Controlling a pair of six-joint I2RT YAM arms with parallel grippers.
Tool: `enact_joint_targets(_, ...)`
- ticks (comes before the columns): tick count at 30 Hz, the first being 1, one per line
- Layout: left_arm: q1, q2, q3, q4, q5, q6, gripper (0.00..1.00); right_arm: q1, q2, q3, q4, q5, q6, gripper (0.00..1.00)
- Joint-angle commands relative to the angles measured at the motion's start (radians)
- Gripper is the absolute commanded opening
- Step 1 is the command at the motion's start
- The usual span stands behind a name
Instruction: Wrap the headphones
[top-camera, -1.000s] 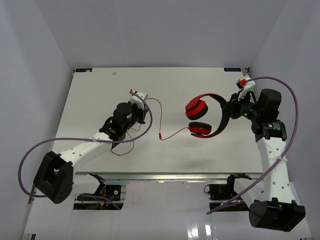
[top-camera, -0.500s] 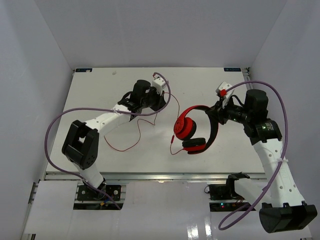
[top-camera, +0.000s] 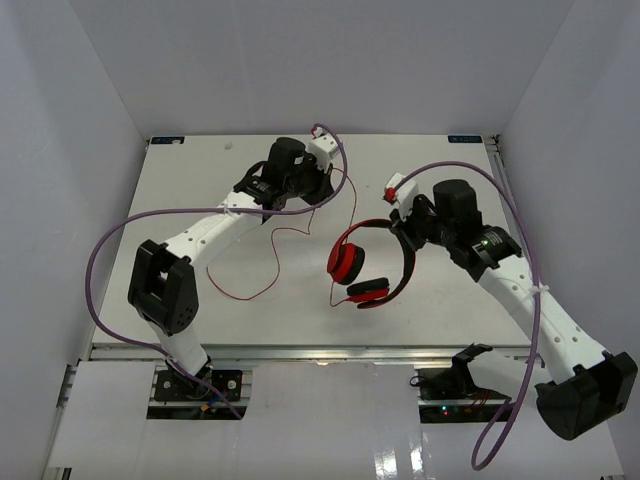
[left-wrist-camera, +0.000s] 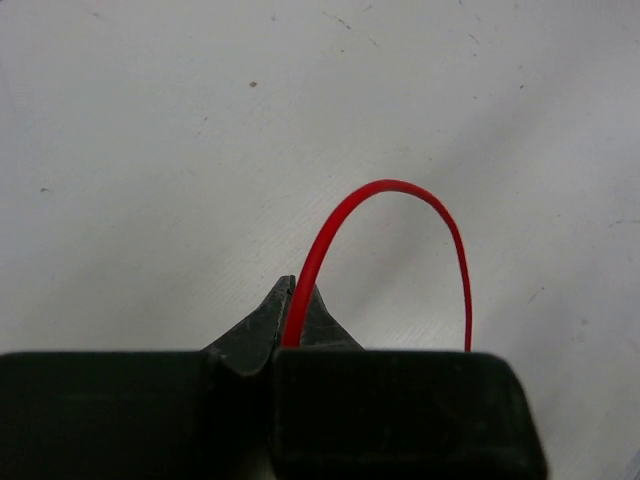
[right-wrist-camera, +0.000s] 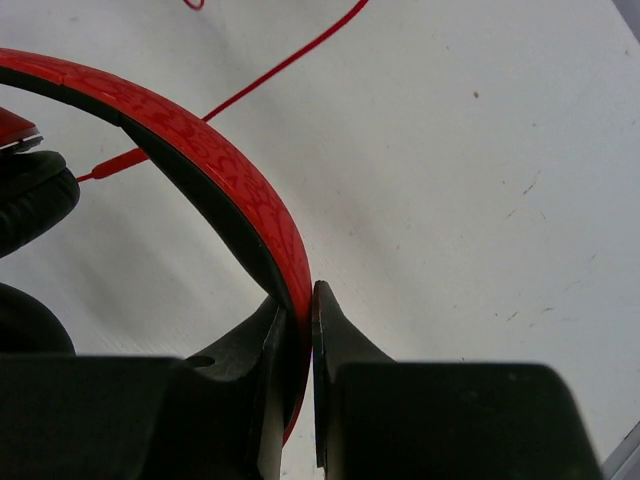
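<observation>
Left wrist view: the left claw is closed tight, its two dark tips pinching the thin red cord. From the pinch the cord rises in a narrow arch above the white worktop. It then drops out of sight behind the claw's body on the right.

In the right wrist view, the right claw is clamped on the headband of the headphones. The red band, lined in black, is squeezed edge-on between both tips. A black ear pad shows at the left edge, and a stretch of cord hangs above the worktop beyond the band.

From the top external view, the headphones are near the middle of the worktop, toward its near edge. The right claw grips the band on its right side, and the ear cups sit to the left of the band. Whether they rest on the surface or hang just above it cannot be told. The cord climbs from the cups to the left claw at the far centre. A second length trails down and to the left across the worktop. A purple cable arcs beside each arm.
</observation>
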Motion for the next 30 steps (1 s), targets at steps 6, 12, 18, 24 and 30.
enact_joint_targets(6, -0.099, -0.006, 0.135, -0.201, -0.301, 0.134, 0.00, 0.051, 0.179, 0.111, 0.146, 0.310, 0.182, 0.08)
enact_joint_targets(12, -0.162, -0.030, 0.135, -0.242, -0.410, 0.151, 0.00, 0.051, 0.251, 0.158, 0.157, 0.364, 0.223, 0.08)
enact_joint_targets(18, -0.213, -0.063, 0.170, -0.293, -0.439, 0.129, 0.00, 0.051, 0.310, 0.189, 0.179, 0.408, 0.290, 0.08)
enact_joint_targets(24, -0.237, -0.109, 0.186, -0.367, -0.421, 0.087, 0.00, 0.052, 0.365, 0.228, 0.184, 0.501, 0.321, 0.08)
enact_joint_targets(30, -0.241, -0.182, 0.132, -0.390, -0.306, -0.011, 0.00, 0.052, 0.403, 0.269, 0.190, 0.537, 0.377, 0.08)
